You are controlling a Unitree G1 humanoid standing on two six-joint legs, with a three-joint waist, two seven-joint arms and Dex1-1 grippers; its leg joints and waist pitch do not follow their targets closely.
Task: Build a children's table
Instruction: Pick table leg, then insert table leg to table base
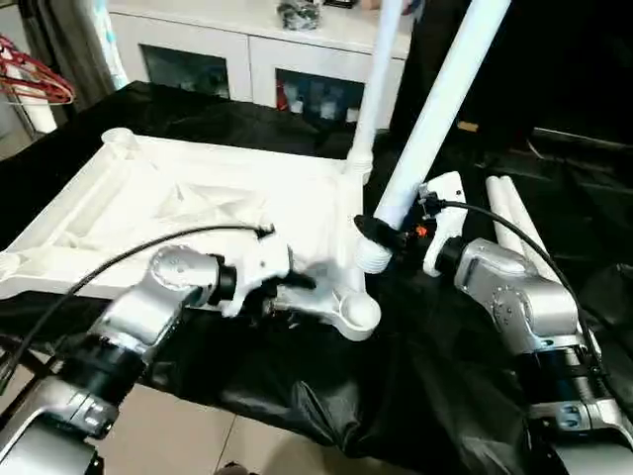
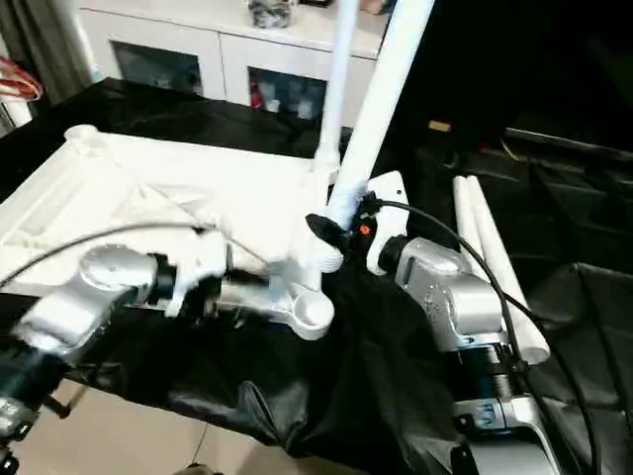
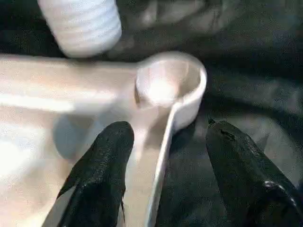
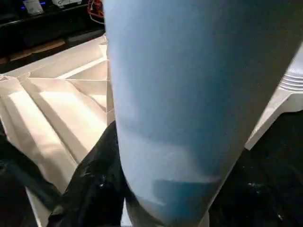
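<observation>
Head view: right gripper (image 1: 381,236) clamps the leg (image 1: 435,114) low, threaded end just above and far of the empty near-right socket (image 1: 356,310); axis leans far-right.

Left wrist: left gripper (image 3: 163,177) gapes, straddling the tabletop (image 3: 57,118) edge.

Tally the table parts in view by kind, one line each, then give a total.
Tabletop: 1, lying ribbed side up
Leg standing in a far corner socket: 1
Leg held by the right pincer near the empty near corner socket: 1
Legs lying loose on the black cloth: 2
Total: 5 parts
</observation>
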